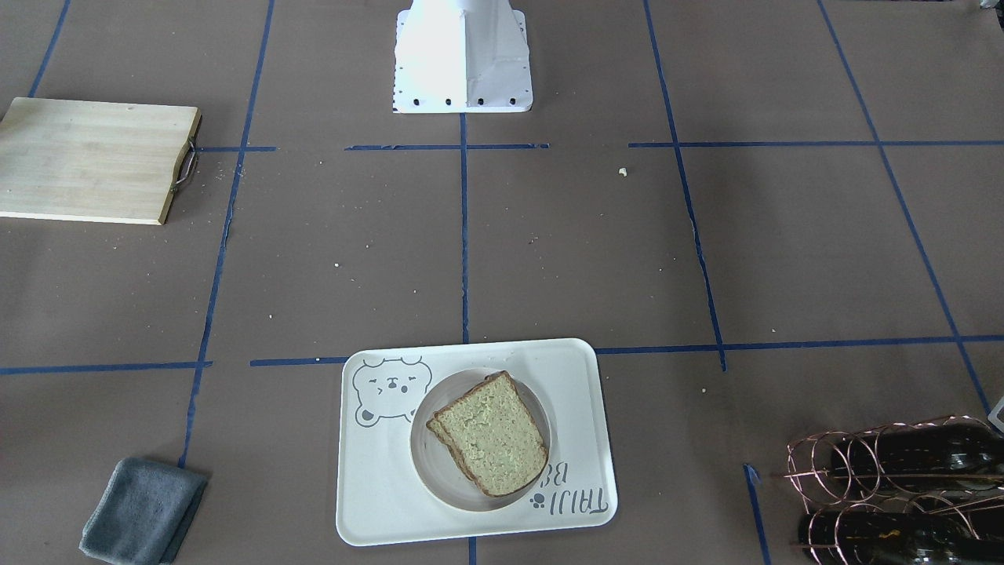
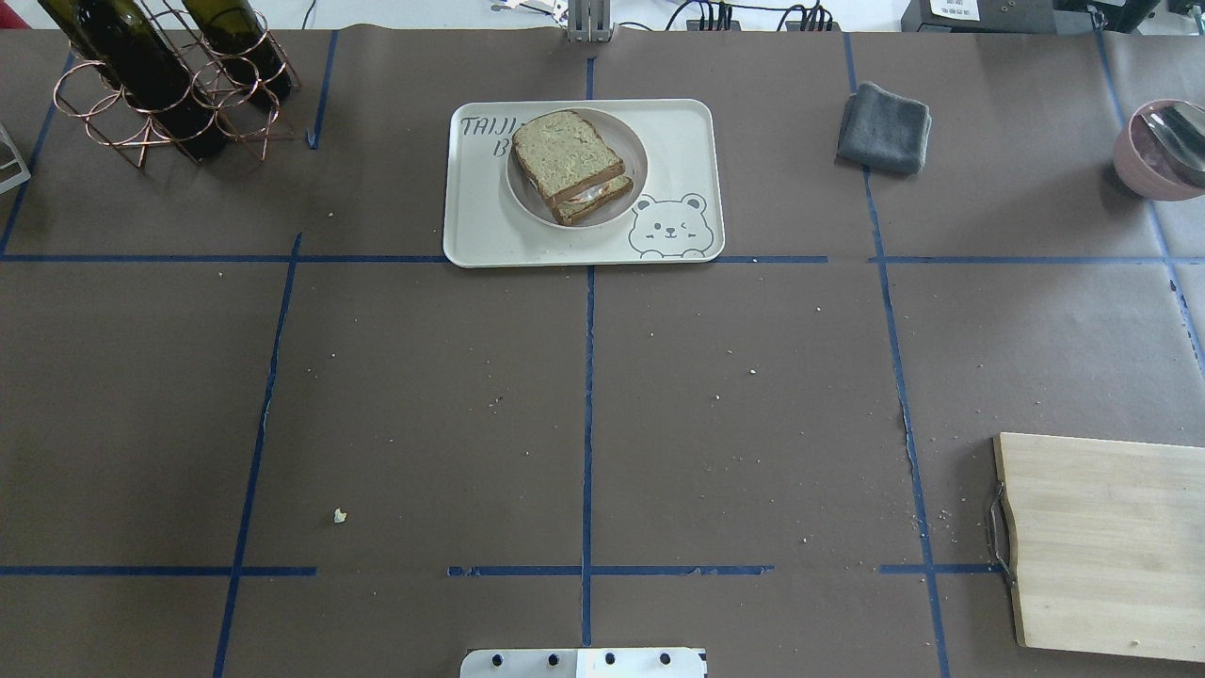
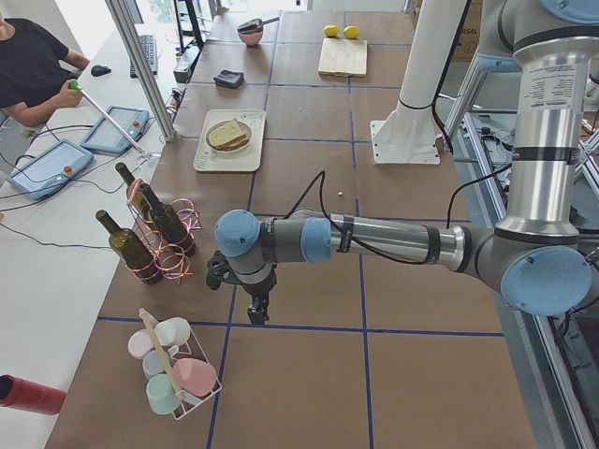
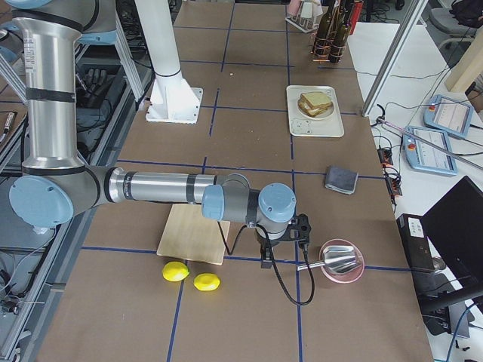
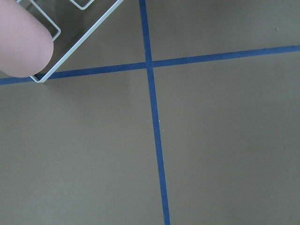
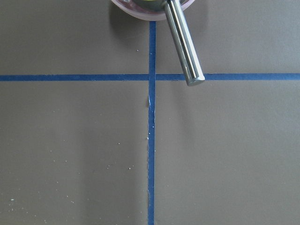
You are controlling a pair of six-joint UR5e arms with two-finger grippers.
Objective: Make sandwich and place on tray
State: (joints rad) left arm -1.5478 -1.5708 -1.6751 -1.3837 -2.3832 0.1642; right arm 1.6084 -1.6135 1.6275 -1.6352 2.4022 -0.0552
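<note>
The sandwich point(image 1: 490, 435) has two brown-crusted bread slices with white egg showing between them point(image 2: 570, 165). It lies on a round white plate point(image 2: 633, 151) on the cream bear tray point(image 1: 376, 486) at the table's far middle point(image 2: 678, 132). It also shows in the side views point(image 3: 227, 136) point(image 4: 315, 102). My left gripper point(image 3: 255, 313) hangs over bare table far from the tray, near a cup rack. My right gripper point(image 4: 266, 260) hangs beside a pink bowl. I cannot tell whether either is open or shut. Neither wrist view shows fingers.
A wooden cutting board point(image 2: 1101, 546) lies near the robot's right. A grey cloth point(image 2: 885, 127) and a pink bowl with a metal tool point(image 2: 1163, 146) are far right. A copper bottle rack point(image 2: 160, 75) stands far left. Two lemons point(image 4: 175, 271) lie by the board. A cup rack point(image 3: 173, 369) is near the left gripper.
</note>
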